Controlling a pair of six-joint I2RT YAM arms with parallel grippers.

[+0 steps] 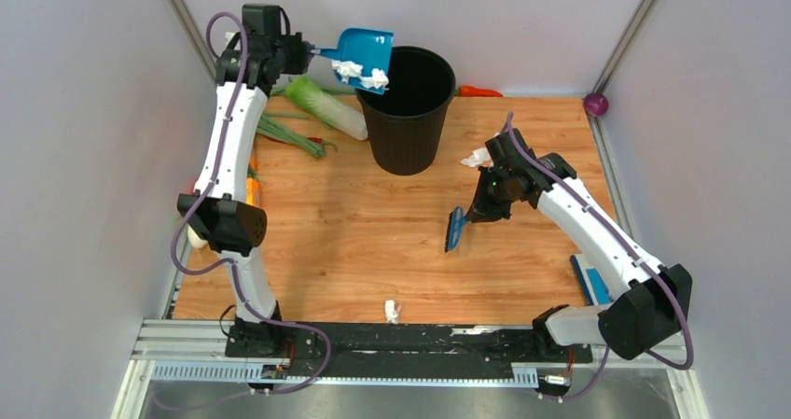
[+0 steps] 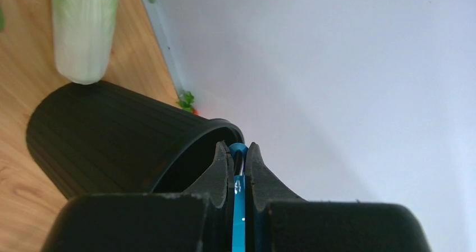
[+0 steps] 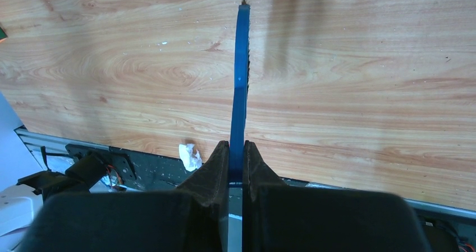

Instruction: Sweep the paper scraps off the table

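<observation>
Left of the black bin [image 1: 408, 120], by its far rim, the left gripper [image 1: 312, 53] is pinched tight on the thin handle of the blue dustpan [image 1: 366, 48]. Its wrist view shows the jaws closed on that blue strip, with the bin's mouth just beyond. The pan hangs in the air, tilted, its lip over the bin's left rim. A clump of the paper scraps [image 1: 360, 71] sits at that lip, a little right of the fingers and apart from them. Another scrap [image 1: 393, 310] lies on the table [image 1: 345, 232], well to the near side of the bin and right against the black rail. A third wad [image 1: 476, 159] lies just right of the bin, close beside the right arm's wrist. Nearer than the bin and to its right, the right gripper [image 1: 480, 212] is clamped on a blue brush [image 1: 455, 229] that points down toward the wood; whether its tip touches cannot be told. The wad by the wrist lies behind these fingers, and the rail scrap is well apart from them.
</observation>
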